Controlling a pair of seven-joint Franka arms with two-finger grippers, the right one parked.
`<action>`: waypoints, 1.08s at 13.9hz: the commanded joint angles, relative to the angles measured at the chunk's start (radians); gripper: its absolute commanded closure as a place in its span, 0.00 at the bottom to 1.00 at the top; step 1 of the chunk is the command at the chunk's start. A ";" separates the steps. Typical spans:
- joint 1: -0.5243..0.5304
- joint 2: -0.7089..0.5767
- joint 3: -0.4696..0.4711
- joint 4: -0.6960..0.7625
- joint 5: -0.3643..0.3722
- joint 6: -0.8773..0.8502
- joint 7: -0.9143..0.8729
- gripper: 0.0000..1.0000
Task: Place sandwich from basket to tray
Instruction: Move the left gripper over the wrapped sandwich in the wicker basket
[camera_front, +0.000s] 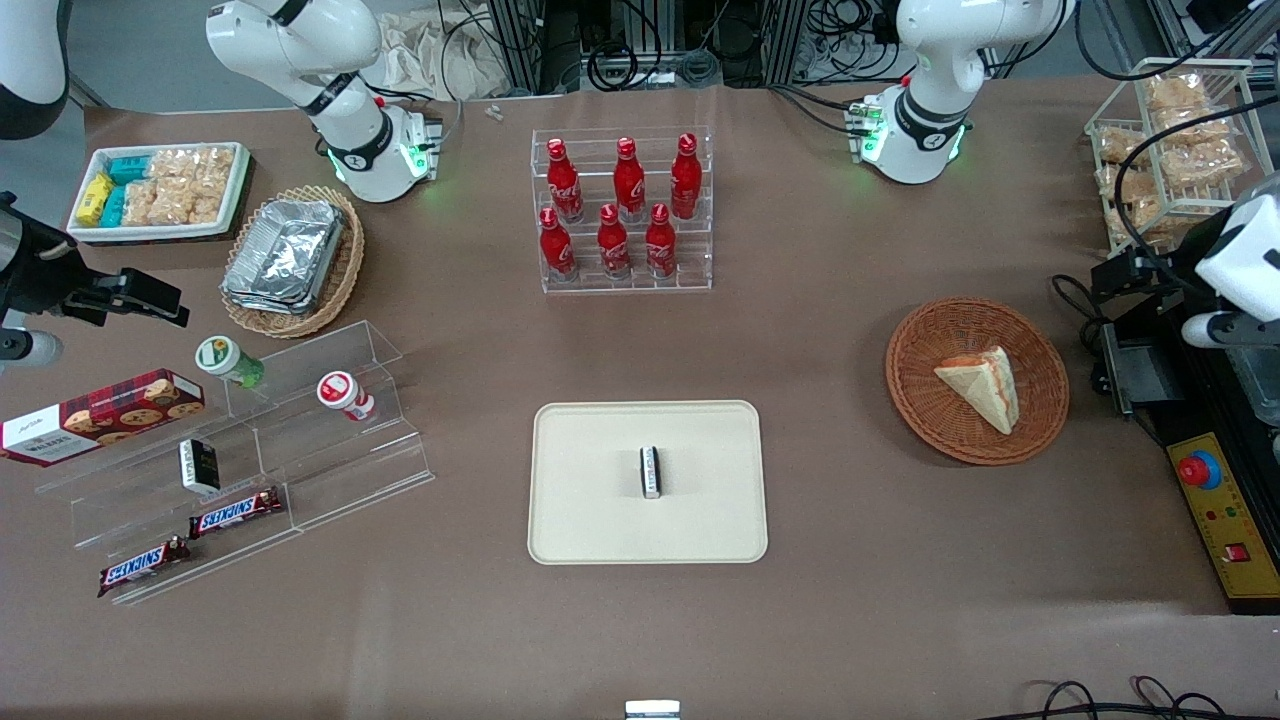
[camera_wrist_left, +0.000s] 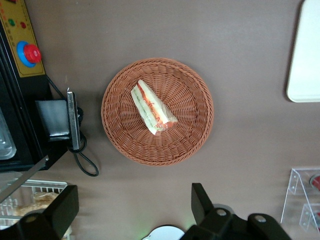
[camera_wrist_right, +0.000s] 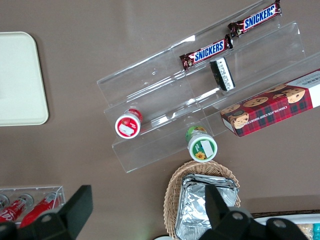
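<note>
So, front view: sandwich (camera_front: 982, 386) lying in reddish-brown wicker basket (camera_front: 976, 381), toward working arm's end of table. Beige tray (camera_front: 648, 482) mid-table, well apart from basket, small black-and-white packet (camera_front: 651, 471) on it. 6 red cola bottles (camera_front: 620, 209) in clear rack farther from camera.

Left wrist view: gripper (camera_wrist_left: 134, 206) hovering high above table just beside basket (camera_wrist_left: 157, 111), fingers (camera_wrist_left: 62, 208) spread wide, holding nothing. Sandwich (camera_wrist_left: 152, 108) wrapped, filling edge visible. Tray corner (camera_wrist_left: 305, 55) showing.
</note>
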 joint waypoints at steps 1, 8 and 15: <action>0.041 -0.100 -0.001 -0.235 -0.028 0.198 -0.074 0.00; 0.029 -0.056 -0.013 -0.577 -0.096 0.685 -0.576 0.00; 0.024 0.079 -0.040 -0.594 -0.105 0.824 -0.722 0.00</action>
